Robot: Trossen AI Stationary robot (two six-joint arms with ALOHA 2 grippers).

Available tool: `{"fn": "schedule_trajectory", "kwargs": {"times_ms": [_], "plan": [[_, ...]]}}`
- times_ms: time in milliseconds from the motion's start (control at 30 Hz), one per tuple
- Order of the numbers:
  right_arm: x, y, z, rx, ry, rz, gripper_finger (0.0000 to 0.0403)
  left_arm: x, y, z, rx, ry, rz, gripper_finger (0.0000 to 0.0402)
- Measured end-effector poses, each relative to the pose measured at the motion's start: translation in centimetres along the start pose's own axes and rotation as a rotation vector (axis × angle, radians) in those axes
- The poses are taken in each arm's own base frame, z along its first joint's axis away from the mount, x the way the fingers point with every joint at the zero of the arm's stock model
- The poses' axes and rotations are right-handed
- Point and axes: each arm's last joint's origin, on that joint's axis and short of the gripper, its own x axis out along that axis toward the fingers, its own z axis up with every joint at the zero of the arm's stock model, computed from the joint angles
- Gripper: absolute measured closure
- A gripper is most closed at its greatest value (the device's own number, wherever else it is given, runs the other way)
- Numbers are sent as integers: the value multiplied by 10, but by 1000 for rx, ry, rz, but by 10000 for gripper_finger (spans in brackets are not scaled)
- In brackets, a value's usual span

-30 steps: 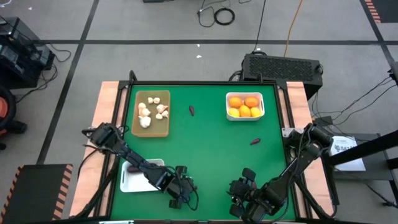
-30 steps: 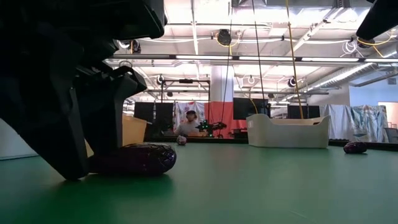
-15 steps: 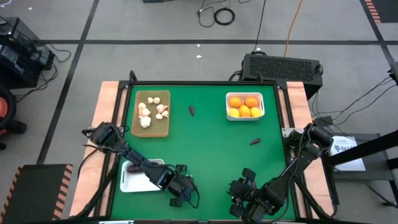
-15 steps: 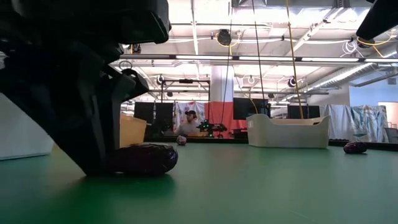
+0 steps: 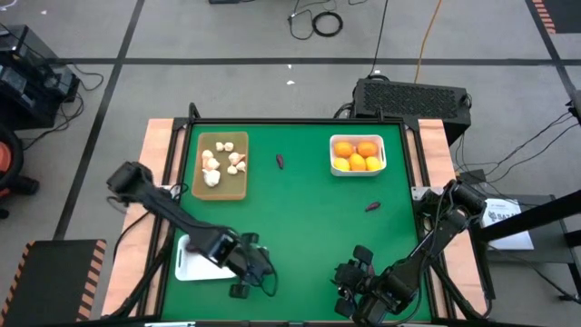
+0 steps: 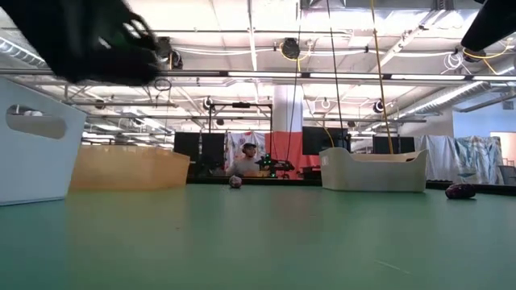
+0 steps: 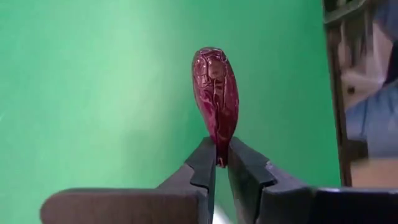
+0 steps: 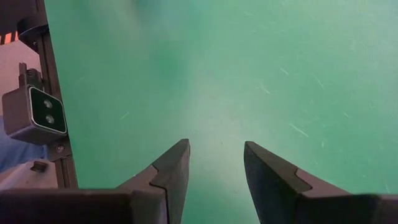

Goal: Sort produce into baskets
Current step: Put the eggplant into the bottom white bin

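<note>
My left gripper [image 7: 221, 163] is shut on a small dark purple eggplant piece [image 7: 216, 87] above the green table, near its front edge and beside the near-left white tray [image 5: 192, 262]. My right gripper [image 8: 216, 163] hangs open over bare table at the near right [image 5: 349, 289]. A tan wooden tray [image 5: 221, 186] at the far left holds cream garlic bulbs [image 5: 218, 163]. A white basket [image 5: 357, 170] at the far right holds orange and yellow citrus [image 5: 356, 154]. Two more purple pieces lie on the table, one at the far middle [image 5: 280, 161] and one at the right [image 5: 372, 206]. My left gripper pinches the eggplant piece by one narrow end [image 7: 218, 155] between its two fingertips [image 7: 205, 163]. The fingers slant downward. The piece sticks out past the fingertips in line with them, lifted clear of the table.
In the low view the white tray [image 6: 36, 153] stands near at the left, with the wooden tray [image 6: 129, 167] behind it. The far white basket [image 6: 375, 171] and a purple piece [image 6: 459, 191] are at the right. Open green table lies between the two arms.
My left gripper has shut on the purple piece that lay on the table near the front edge. It has risen with it and drawn a little toward the table's left edge and the white tray. The piece is now lifted clear. My right arm has kept still.
</note>
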Motion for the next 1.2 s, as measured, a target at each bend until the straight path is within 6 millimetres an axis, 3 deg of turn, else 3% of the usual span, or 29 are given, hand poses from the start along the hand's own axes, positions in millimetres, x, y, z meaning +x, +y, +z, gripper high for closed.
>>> {"fn": "schedule_trajectory", "kwargs": {"times_ms": [233,433,700,1033,1200], "plan": [[0,0,0,-17,-5,-1,259,-56,0,-38,-121,153,144,365],[0,0,1,-25,-29,-11,259,-81,0,-60,-187,196,275,366],[0,0,1,-25,-24,-9,259,-79,-7,-72,-192,251,316,361],[0,1,1,-18,-27,-1,259,-80,-12,-75,-178,248,307,290],[0,2,2,-7,-32,14,259,-78,-13,-70,-160,174,312,277]]}}
